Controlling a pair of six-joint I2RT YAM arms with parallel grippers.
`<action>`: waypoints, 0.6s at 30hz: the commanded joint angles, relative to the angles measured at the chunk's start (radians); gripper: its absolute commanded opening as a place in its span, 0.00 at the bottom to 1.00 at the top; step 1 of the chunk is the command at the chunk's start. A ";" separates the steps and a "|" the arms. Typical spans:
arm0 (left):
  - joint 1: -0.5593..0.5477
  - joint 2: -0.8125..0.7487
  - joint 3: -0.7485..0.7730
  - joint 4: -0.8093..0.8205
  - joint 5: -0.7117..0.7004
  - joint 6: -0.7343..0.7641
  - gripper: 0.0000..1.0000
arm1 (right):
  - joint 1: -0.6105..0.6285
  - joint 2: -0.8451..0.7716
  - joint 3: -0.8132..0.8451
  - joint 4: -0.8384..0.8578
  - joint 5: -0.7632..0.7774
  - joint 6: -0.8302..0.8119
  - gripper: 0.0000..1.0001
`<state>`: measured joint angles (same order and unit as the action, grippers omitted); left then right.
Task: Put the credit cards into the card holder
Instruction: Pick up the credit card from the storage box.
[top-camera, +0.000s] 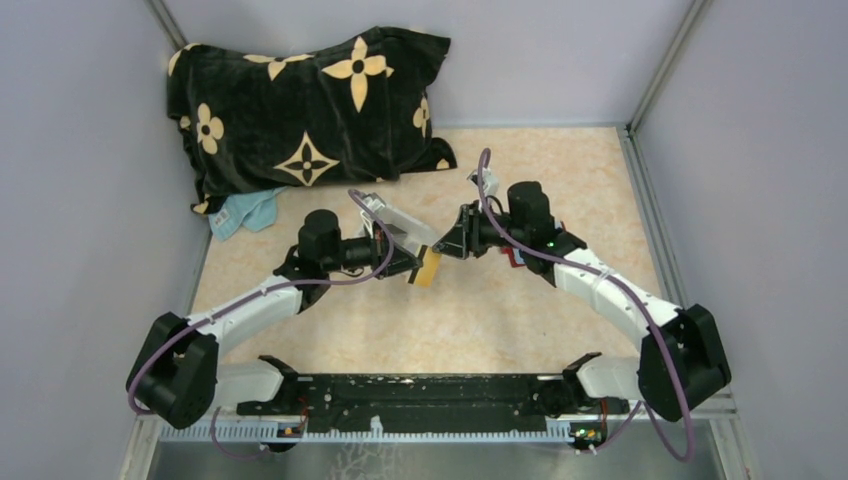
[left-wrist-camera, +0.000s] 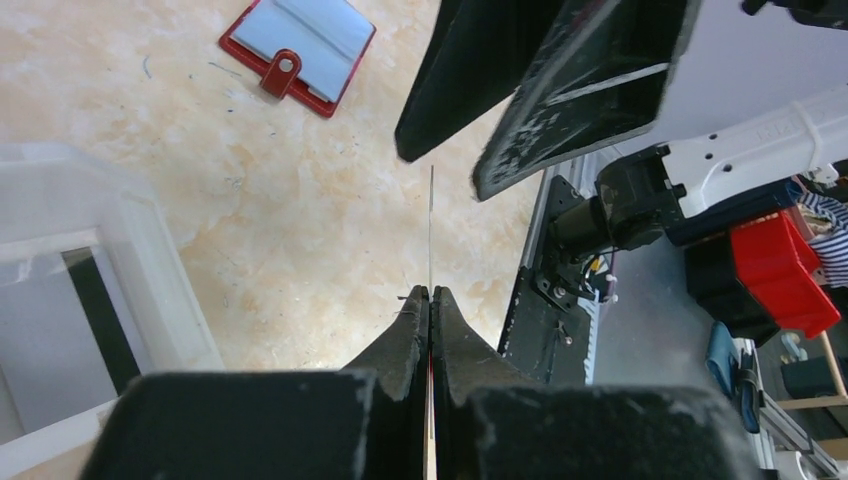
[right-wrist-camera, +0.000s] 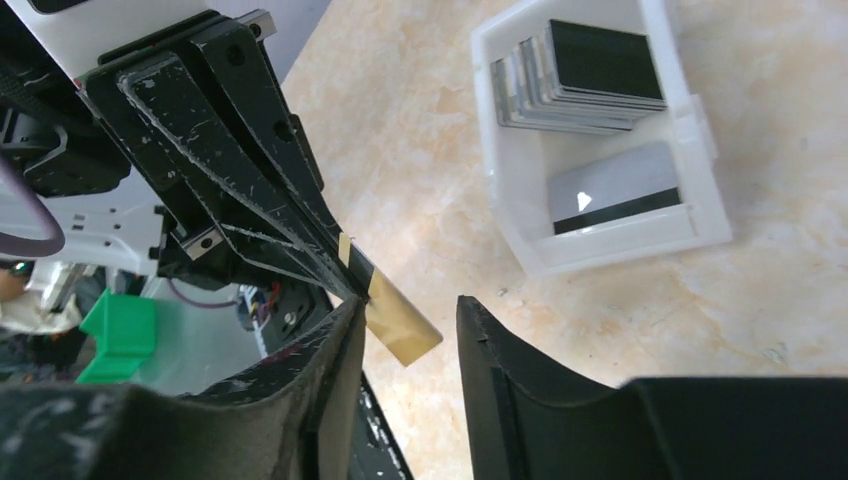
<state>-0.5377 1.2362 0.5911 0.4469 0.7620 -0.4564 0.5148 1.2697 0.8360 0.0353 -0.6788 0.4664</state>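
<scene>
A tan credit card (top-camera: 430, 268) is held above the table by my left gripper (top-camera: 415, 265), shut on its edge. The left wrist view shows the card edge-on (left-wrist-camera: 431, 225) as a thin line rising from the closed fingertips (left-wrist-camera: 418, 305). My right gripper (right-wrist-camera: 410, 305) is open, and the card's free end (right-wrist-camera: 402, 322) lies between its fingers, close to the left one. The red card holder (left-wrist-camera: 298, 45) lies flat on the table beyond, its snap tab showing. In the top view only a red sliver of the holder (top-camera: 515, 257) shows beside the right arm.
A white plastic tray (right-wrist-camera: 690, 235) stands on the table with a stack of several flat cards (right-wrist-camera: 585, 85) and one more flat card (right-wrist-camera: 620, 190) inside. A black patterned pillow (top-camera: 310, 110) and a blue cloth (top-camera: 245, 210) lie at the back left. Grey walls close in both sides.
</scene>
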 joint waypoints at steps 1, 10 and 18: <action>-0.003 -0.004 -0.014 0.051 -0.083 -0.029 0.00 | -0.005 -0.104 0.018 -0.037 0.134 -0.043 0.43; -0.038 0.031 -0.035 0.112 -0.311 -0.148 0.00 | -0.021 -0.237 -0.024 -0.167 0.706 -0.011 0.52; -0.187 0.136 0.061 0.081 -0.533 -0.156 0.00 | -0.192 -0.071 0.003 -0.308 0.948 0.042 0.49</action>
<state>-0.6613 1.3186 0.5755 0.5156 0.3740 -0.6010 0.3988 1.1198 0.8185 -0.1951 0.0910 0.4744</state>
